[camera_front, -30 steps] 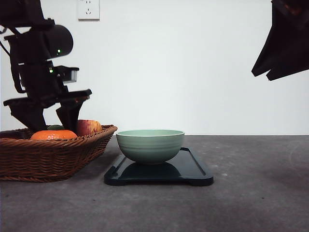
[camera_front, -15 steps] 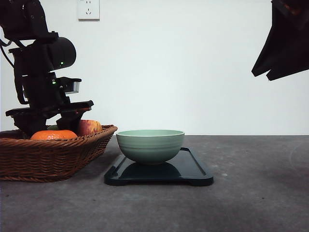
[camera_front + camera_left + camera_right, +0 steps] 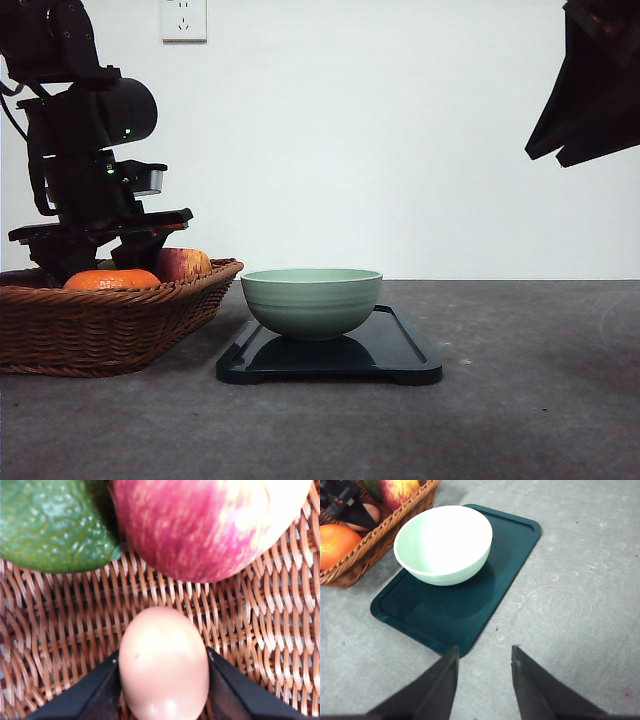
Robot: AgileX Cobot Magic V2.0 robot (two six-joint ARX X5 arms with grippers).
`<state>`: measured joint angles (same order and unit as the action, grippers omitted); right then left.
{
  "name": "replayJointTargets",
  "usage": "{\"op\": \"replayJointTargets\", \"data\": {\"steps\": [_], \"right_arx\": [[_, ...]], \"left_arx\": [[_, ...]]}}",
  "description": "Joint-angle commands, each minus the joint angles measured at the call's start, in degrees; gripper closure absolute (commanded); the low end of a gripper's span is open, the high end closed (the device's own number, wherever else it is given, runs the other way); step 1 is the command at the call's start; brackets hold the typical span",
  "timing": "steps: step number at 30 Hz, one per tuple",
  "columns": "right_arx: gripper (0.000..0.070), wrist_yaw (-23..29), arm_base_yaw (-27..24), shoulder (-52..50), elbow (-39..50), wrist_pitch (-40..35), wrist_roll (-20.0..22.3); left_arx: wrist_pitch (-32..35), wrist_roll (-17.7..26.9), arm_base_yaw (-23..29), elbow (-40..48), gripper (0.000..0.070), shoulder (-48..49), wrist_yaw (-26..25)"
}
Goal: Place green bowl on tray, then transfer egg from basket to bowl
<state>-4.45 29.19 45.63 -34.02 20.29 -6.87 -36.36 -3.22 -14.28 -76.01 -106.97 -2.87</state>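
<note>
The green bowl (image 3: pixel 311 300) (image 3: pixel 444 542) stands upright near the middle of the dark tray (image 3: pixel 400 350) (image 3: pixel 505 545). The wicker basket (image 3: pixel 100 325) (image 3: pixel 250 630) (image 3: pixel 380 535) is just left of the tray. My left gripper (image 3: pixel 100 250) (image 3: pixel 163 654) is lowered into the basket. The brown egg (image 3: pixel 163 680) (image 3: pixel 368 514) lies on the weave, and a black finger touches it on each side. My right gripper (image 3: pixel 590 90) (image 3: pixel 484 650) hangs high at the right, open and holding nothing, over the table near the tray's edge.
A red-yellow apple (image 3: pixel 182 263) (image 3: pixel 210 525) and a green fruit (image 3: pixel 50 525) lie close behind the egg in the basket. An orange (image 3: pixel 110 279) (image 3: pixel 335 540) sits nearer the basket's front. Bare grey table stretches right of the tray.
The left arm sank a little further down into the basket, and its gripper is closing on the egg. The bowl, the tray and the right arm have barely moved.
</note>
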Motion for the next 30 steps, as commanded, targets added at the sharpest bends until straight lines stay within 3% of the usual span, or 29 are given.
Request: {"op": "replayJointTargets", "data": {"steps": [1,5,16,26,30], "right_arx": [[0.0494,0.1,0.4,0.3,-0.1,-0.5,0.1],[0.0494,0.1,0.4,0.3,-0.1,-0.5,0.1],[0.0494,0.1,0.4,0.3,-0.1,-0.5,0.1],[0.0494,0.1,0.4,0.3,-0.1,-0.6,0.1],[0.0494,0.1,0.4,0.3,-0.1,-0.6,0.1]], "left_arx": [[-0.2,-0.5,-0.3,-1.4,0.0454,0.5,0.2],[-0.1,-0.5,-0.3,-1.4,0.0533,2.9,0.2],[-0.3,-0.5,-0.4,-1.4,0.0529,12.9,-0.3],[3.5,-2.6,-4.8,-1.4,0.0529,20.6,-10.6],[6.1,-3.7,-7.8,-1.4,0.0529,20.6,-11.1]]}}
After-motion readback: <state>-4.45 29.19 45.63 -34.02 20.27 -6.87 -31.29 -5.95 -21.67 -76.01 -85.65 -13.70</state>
